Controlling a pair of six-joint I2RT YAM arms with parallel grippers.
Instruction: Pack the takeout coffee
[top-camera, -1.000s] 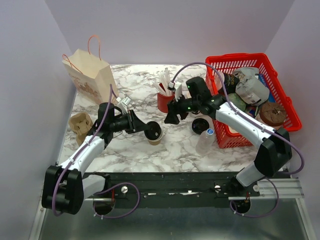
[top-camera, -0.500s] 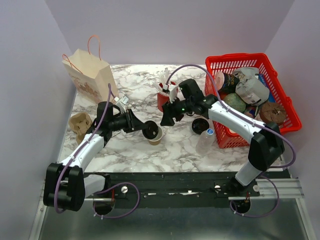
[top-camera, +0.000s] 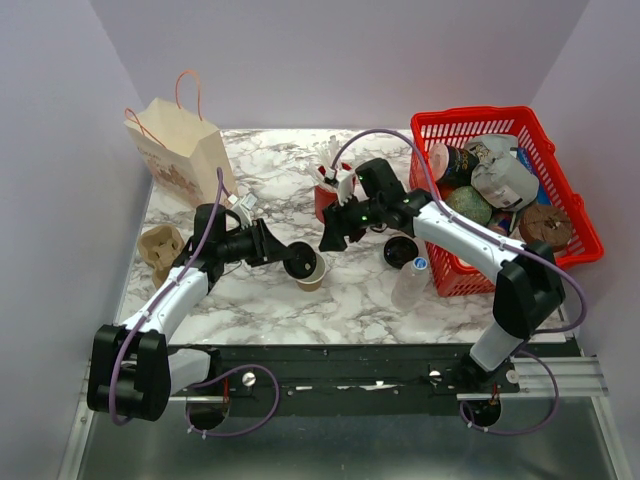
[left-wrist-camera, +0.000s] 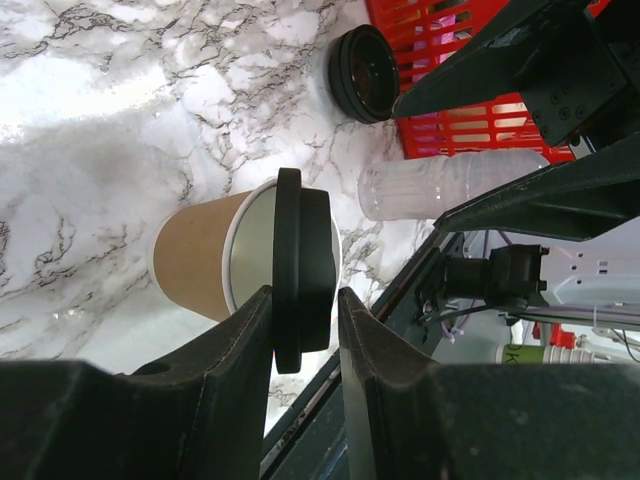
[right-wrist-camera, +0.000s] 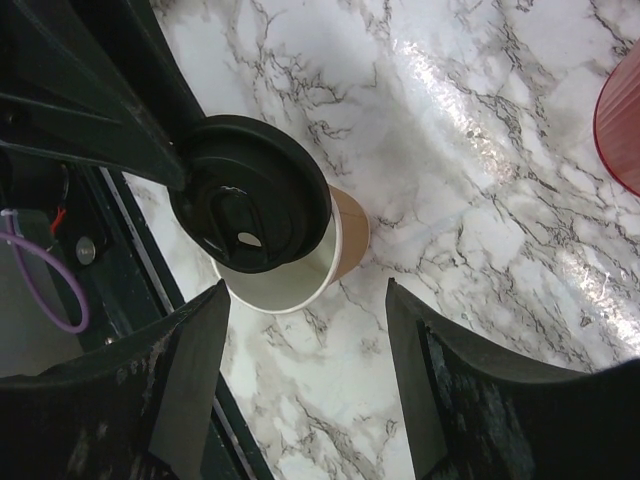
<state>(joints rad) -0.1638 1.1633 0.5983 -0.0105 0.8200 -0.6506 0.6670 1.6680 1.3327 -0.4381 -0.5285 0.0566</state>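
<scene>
The takeout coffee is a small tan paper cup (top-camera: 313, 277) (left-wrist-camera: 195, 262) (right-wrist-camera: 348, 236) with a white inside, standing mid-table. Its black lid (top-camera: 303, 262) (left-wrist-camera: 303, 265) (right-wrist-camera: 250, 195) is tilted above the rim and covers only part of the mouth. My left gripper (top-camera: 296, 259) (left-wrist-camera: 303, 297) reaches in from the left and straddles the lid. One finger is against the lid's rim and a narrow gap shows at the other. My right gripper (top-camera: 333, 236) (right-wrist-camera: 305, 290) hovers open just above and to the right of the cup, holding nothing.
A red cup (top-camera: 328, 203) of stirrers stands behind the right gripper. A loose black lid (top-camera: 401, 250) (left-wrist-camera: 362, 73) and a lying clear bottle (top-camera: 411, 282) (left-wrist-camera: 440, 185) are beside the full red basket (top-camera: 476, 117). A paper bag (top-camera: 180, 150) and a cardboard cup carrier (top-camera: 160, 250) are at the left.
My right arm has swung left and down towards the cup. The left gripper stayed at the cup, and its jaws have eased apart a little around the lid.
</scene>
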